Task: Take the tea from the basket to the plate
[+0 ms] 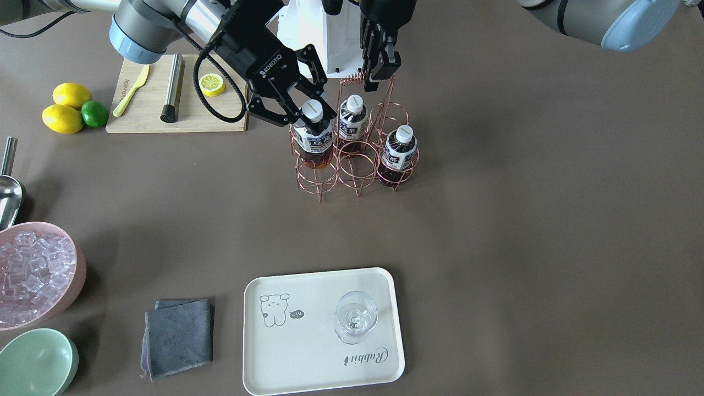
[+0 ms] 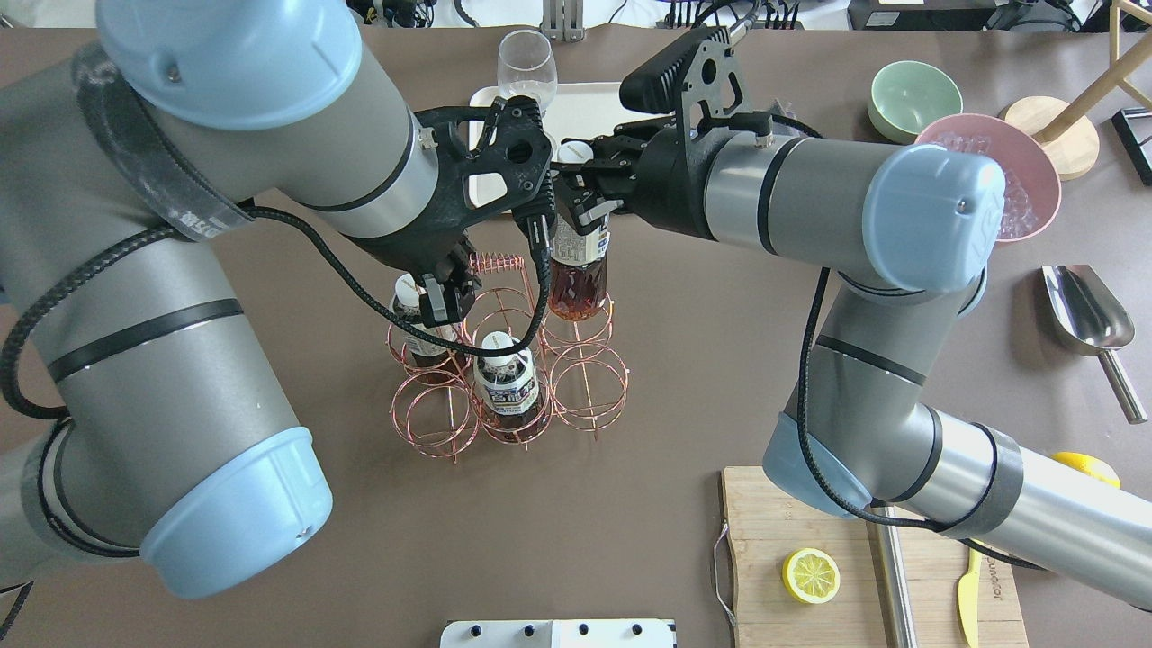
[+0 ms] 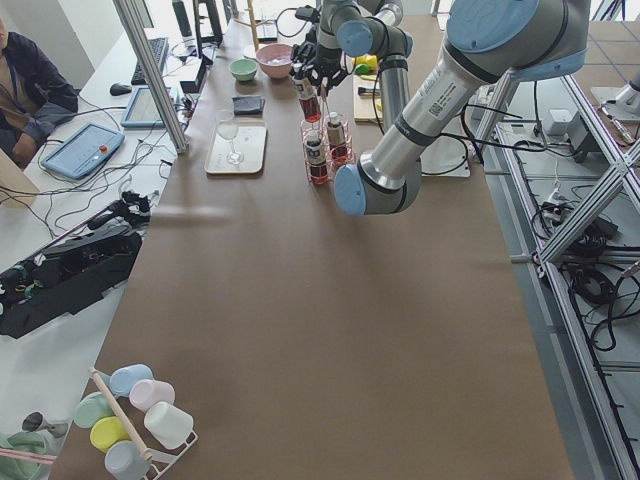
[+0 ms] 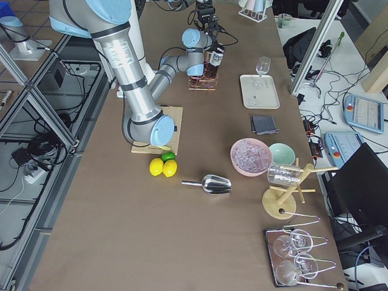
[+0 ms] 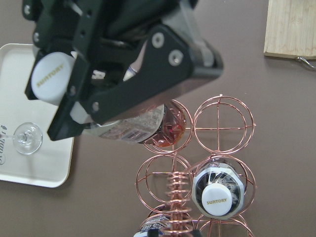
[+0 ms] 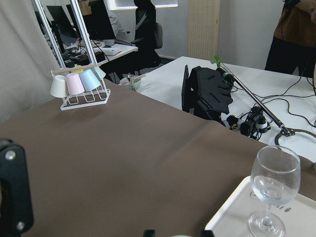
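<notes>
Right gripper is pinching the tea at its neck, just under the white cap, with its jaws pressed in from both sides. The left gripper looks closed on the coiled handle at the top of the basket, apparently to steady it. The held bottle leans and sits higher than the neighbouring bottle, which stands in its cell. Its base appears to be above the top ring of the basket's corner cell.

I judge the task to be early. The grasp is made and the lift is only partly done. Carrying and setting down remain.

The plate lies well apart from the basket, on the operators' side, and the brown table between them gives open room. A stemmed glass stands on the plate, so the bare half with the bear drawing looks the safer spot. On the way up, the close edges are the basket's rings and the neighbouring bottle.
</notes>
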`<control>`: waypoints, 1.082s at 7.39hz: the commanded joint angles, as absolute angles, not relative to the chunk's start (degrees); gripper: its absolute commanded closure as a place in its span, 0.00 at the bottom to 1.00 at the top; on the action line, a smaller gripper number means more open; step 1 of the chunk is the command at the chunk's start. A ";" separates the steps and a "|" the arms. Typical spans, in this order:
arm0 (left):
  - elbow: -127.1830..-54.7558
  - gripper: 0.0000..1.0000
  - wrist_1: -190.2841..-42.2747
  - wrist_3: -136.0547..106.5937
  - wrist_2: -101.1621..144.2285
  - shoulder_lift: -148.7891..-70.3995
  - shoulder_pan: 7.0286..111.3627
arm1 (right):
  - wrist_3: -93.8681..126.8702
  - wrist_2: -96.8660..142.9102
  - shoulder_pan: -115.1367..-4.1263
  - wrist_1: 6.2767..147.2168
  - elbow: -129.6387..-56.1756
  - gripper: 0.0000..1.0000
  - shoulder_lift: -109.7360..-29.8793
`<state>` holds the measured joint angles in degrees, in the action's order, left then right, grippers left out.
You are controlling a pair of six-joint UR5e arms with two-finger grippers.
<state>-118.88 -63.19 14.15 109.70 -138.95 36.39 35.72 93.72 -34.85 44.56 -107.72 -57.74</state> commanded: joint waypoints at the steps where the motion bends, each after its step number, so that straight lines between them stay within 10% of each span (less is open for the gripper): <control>1: -118.92 1.00 -63.19 14.15 109.86 -138.96 36.47 | 36.48 98.68 -41.63 49.74 -108.37 1.00 -54.50; 5: -119.27 1.00 -62.93 14.50 113.09 -139.13 40.67 | 31.91 103.63 -51.93 45.91 -100.93 1.00 -54.93; 8: -119.53 1.00 -62.75 14.94 115.30 -139.04 45.95 | 32.87 97.59 -52.04 22.70 -79.50 1.00 -50.74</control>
<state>-119.33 -62.88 14.82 114.00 -139.11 42.72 32.28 101.80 -52.60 31.96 -89.92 -54.00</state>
